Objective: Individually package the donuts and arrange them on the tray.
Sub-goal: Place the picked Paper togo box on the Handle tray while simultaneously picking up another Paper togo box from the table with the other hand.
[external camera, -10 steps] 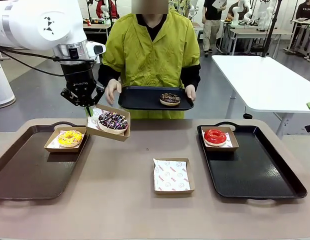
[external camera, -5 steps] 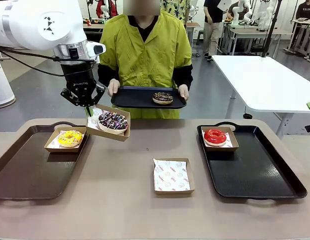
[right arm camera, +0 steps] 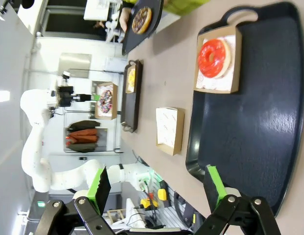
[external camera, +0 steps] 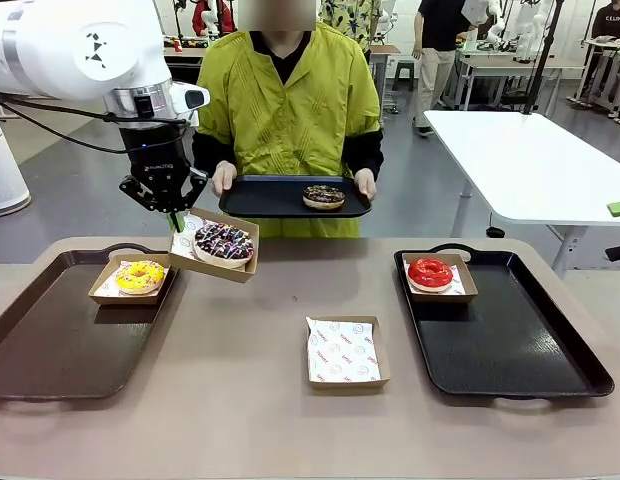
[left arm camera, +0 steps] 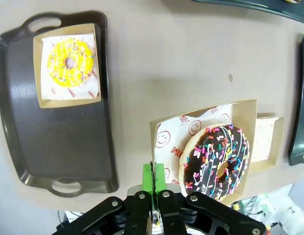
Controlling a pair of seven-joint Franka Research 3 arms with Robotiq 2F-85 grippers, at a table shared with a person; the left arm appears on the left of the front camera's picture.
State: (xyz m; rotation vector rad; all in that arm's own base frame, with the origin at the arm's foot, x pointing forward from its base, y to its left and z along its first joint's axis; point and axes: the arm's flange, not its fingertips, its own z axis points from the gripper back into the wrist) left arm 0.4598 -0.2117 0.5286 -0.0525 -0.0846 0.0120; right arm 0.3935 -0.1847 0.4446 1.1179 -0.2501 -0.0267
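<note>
Left jaws: closed, green pads [left arm camera: 153, 176] pinched flat on one side wall of a shallow cardboard box [left arm camera: 171, 137], nipping the printed paper liner with it. The box hangs clear of the desk [external camera: 280, 330], slightly tilted, near the inner edge of the left tray [external camera: 50, 350]. It carries the dark sprinkled donut [left arm camera: 216, 161], seated on the liner toward the side away from the pads. At the far end of the left tray the yellow donut [external camera: 140, 276] sits boxed. Right jaws: standing wide apart with nothing between them, above the right tray [external camera: 520, 350], where the red donut [external camera: 430, 272] sits boxed at the far end. An empty lined box [external camera: 345, 352] lies on the desk between the two trays. At the far side a person [external camera: 290, 100] holds a third tray [external camera: 265, 197] bearing the unboxed brown donut [external camera: 323, 197]. Assessment: the load is light; the cardboard is thin and likely to flex and droop when held by a single wall, and the donut may slide on the smooth paper if the tilt grows. The donuts themselves are soft, with icing that would smear and sprinkles that would shed under any pad contact. Recommended hold is the box wall, near its middle, never the donut; set-down should be level and gentle
</note>
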